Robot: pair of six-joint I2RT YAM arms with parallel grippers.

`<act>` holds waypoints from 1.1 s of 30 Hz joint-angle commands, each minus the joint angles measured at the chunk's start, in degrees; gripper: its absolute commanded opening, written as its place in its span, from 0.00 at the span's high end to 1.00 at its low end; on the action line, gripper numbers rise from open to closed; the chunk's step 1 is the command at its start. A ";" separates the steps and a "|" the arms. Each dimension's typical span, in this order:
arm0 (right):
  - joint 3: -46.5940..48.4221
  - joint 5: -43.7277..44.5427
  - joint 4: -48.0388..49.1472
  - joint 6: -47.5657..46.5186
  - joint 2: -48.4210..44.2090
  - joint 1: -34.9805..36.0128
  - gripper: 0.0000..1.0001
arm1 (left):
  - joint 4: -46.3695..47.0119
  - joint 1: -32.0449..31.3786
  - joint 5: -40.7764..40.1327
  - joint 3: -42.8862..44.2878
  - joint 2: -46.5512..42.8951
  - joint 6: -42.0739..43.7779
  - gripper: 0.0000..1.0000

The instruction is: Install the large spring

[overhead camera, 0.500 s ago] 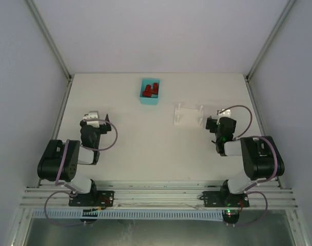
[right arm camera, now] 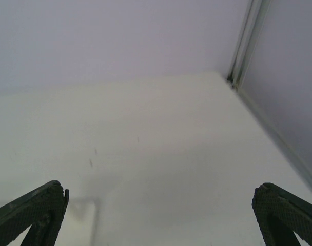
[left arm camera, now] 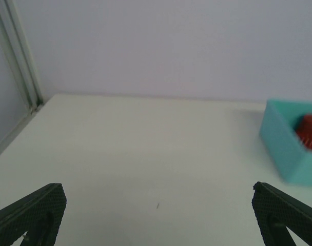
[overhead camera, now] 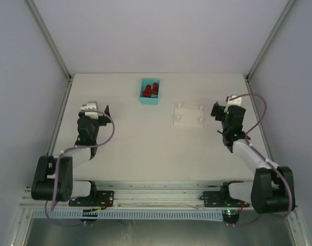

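Several red springs (overhead camera: 150, 89) lie in a teal bin (overhead camera: 149, 93) at the back centre of the table; I cannot tell which one is the large spring. One red spring (left arm camera: 310, 130) shows over the bin's wall (left arm camera: 287, 148) at the right of the left wrist view. A white fixture (overhead camera: 189, 116) stands to the right of the bin. My left gripper (overhead camera: 94, 114) is open and empty over bare table, left of the bin. My right gripper (overhead camera: 226, 111) is open and empty, just right of the fixture. Both wrist views show wide-apart fingers (left arm camera: 38, 205) (right arm camera: 35, 205); in the right one a corner of the fixture shows beside the left finger.
Grey walls with aluminium posts (overhead camera: 51, 43) (overhead camera: 266, 43) enclose the white table (overhead camera: 145, 148). The left corner post (left arm camera: 22, 66) and the right corner post (right arm camera: 246, 46) stand close to the grippers. The arm bases sit on a rail (overhead camera: 156, 197) at the near edge.
Both arms have stretched forward from a folded pose. The left gripper moved a little toward the back wall. The right gripper moved back and right, alongside the fixture. Both stay open.
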 commanded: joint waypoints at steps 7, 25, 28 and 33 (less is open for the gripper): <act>30.82 1.44 -61.17 23.75 -3.27 -0.08 0.01 | -36.94 -0.28 0.19 21.83 -12.10 -21.88 0.01; 19.92 -14.84 -54.18 20.40 -6.98 16.79 0.01 | -45.37 -3.35 18.17 35.33 2.88 -27.45 0.23; 19.27 -10.21 -51.90 17.53 -5.08 22.13 0.01 | -46.99 -8.42 14.43 40.25 7.59 -22.78 0.30; 18.76 -4.70 -49.76 15.07 -4.42 26.98 0.01 | -49.84 -17.17 6.01 50.16 16.49 -14.95 0.39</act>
